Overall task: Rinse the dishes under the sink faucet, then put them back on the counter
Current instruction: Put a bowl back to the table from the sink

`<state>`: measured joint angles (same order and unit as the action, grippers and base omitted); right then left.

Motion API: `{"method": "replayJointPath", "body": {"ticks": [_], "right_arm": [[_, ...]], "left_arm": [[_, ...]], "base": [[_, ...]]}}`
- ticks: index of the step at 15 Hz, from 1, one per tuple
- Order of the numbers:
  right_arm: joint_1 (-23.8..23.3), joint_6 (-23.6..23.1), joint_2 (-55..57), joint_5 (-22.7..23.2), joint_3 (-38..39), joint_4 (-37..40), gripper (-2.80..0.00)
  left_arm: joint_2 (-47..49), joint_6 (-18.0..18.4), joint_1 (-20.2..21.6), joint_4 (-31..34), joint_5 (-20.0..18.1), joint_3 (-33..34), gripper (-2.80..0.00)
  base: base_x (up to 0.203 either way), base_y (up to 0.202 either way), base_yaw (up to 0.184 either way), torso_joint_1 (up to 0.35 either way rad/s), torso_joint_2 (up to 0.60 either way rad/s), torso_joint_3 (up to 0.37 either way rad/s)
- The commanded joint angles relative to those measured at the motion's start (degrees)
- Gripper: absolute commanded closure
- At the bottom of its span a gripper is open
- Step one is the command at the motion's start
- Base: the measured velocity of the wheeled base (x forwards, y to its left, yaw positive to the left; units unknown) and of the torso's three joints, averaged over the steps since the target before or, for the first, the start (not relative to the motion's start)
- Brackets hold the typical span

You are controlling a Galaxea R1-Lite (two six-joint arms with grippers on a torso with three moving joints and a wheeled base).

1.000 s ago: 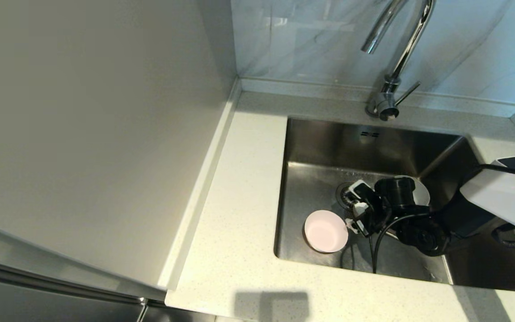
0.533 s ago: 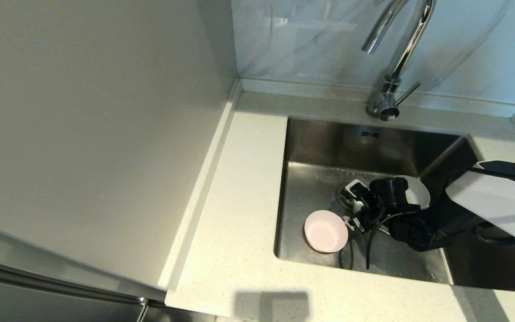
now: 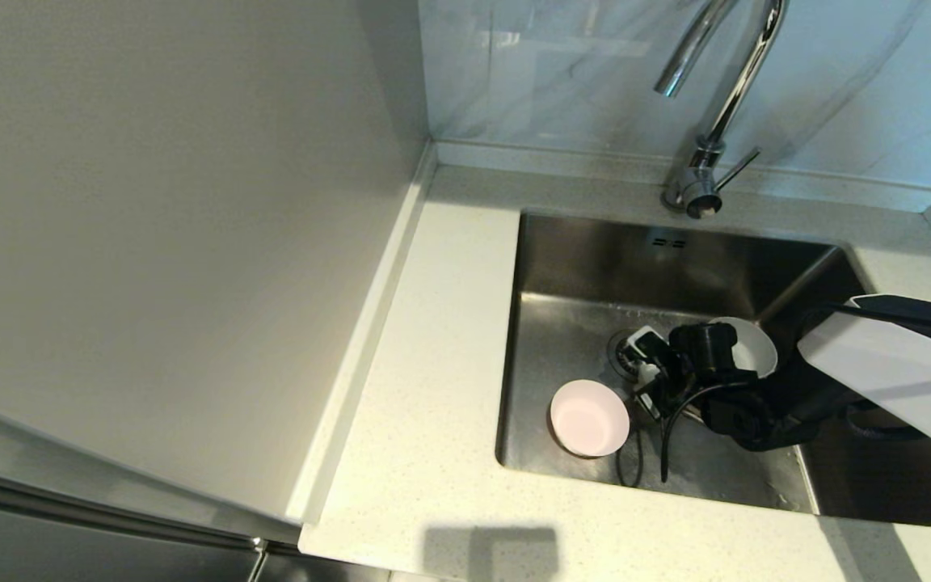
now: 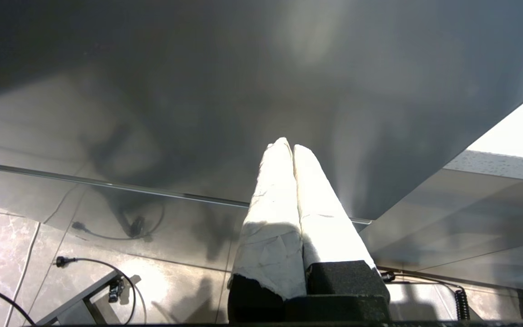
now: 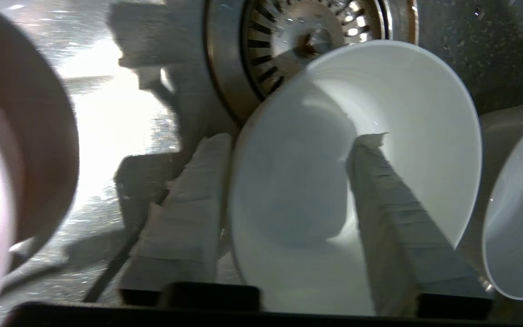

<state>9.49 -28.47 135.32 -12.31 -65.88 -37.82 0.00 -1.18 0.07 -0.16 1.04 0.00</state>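
As we look down from the head view, the sink (image 3: 595, 267) is set into the speckled table (image 3: 433, 388), and the faucet (image 3: 716, 97) rises from the table behind the basin. Our right gripper (image 3: 650, 373) is down inside the sink, beside the drain strainer (image 3: 621, 349). The pale pink bowl (image 3: 588, 418) stands upright on the sink floor near the front left corner, just beside the gripper. A further pale bowl (image 3: 756, 347) shows behind the wrist, partly hidden by it

In the left wrist view, our left gripper (image 4: 292, 150) is parked below table level in front of a dark cabinet face, its wrapped fingers (image 4: 270, 218) pressed together with nothing between them

In the right wrist view, the right gripper (image 5: 302, 138) straddles the rim of the white bowl (image 5: 407, 104): one finger (image 5: 393, 200) lies inside the bowl, the other sits outside its wall. The bowl is tilted toward the camera, close to the drain strainer (image 5: 307, 32). The fingers do not yet pinch the wall. The light grey bowl (image 5: 520, 213) sits just beside the white one, and the pale pink bowl (image 5: 16, 150) fills the opposite edge
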Motion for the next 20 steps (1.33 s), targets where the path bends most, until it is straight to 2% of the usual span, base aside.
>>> {"method": "replayJointPath", "body": {"ticks": [1,8,11,13,14,15,17,18,19,20], "right_arm": [[-0.3,-0.2,-0.2,-0.1,-0.5,-0.2,0.0],[-0.3,0.0,-2.6,-0.1,-0.4,-0.2,0.0],[-1.7,0.2,-6.2,0.2,0.0,0.0,0.0],[-3.0,1.7,-11.6,0.6,1.8,1.4,0.0],[-3.3,4.2,-15.3,0.9,2.4,4.4,0.0],[-3.5,7.5,-19.3,1.2,2.0,10.8,0.0],[-3.5,15.1,-25.7,2.1,-3.0,31.1,0.0],[-3.3,19.8,-28.6,4.7,-7.6,41.8,0.0],[-2.8,25.8,-30.8,9.3,-12.6,51.2,0.0],[-1.8,34.7,-32.1,14.3,-18.1,59.7,0.0]], "left_arm": [[-0.2,0.0,0.0,0.0,0.0,0.0,0.0],[-0.2,0.0,0.0,0.0,0.0,0.0,0.0],[-0.2,0.0,0.0,0.0,-0.1,0.0,0.0],[-0.2,0.0,0.0,0.0,0.0,0.0,0.0],[-0.2,0.0,0.0,0.0,0.0,0.0,0.0],[-0.2,0.0,0.0,0.0,0.0,0.0,0.0],[-0.2,0.0,0.0,0.0,0.0,0.0,0.0],[-0.2,0.0,0.0,0.0,0.0,0.0,0.0],[-0.2,0.0,0.0,0.0,0.0,0.0,0.0],[-0.2,0.0,0.0,0.0,0.0,0.0,0.0]], "base": [[0.0,0.0,0.0,0.0,0.0,0.0],[0.0,0.0,0.0,0.0,0.0,0.0],[0.0,0.0,0.0,0.0,0.0,0.0],[0.0,0.0,0.0,0.0,0.0,0.0],[0.0,0.0,0.0,0.0,0.0,0.0],[0.0,0.0,0.0,0.0,0.0,0.0],[0.0,0.0,0.0,0.0,0.0,0.0],[0.0,0.0,0.0,0.0,0.0,0.0],[0.0,0.0,0.0,0.0,0.0,0.0],[0.0,0.0,0.0,0.0,0.0,0.0]]}}
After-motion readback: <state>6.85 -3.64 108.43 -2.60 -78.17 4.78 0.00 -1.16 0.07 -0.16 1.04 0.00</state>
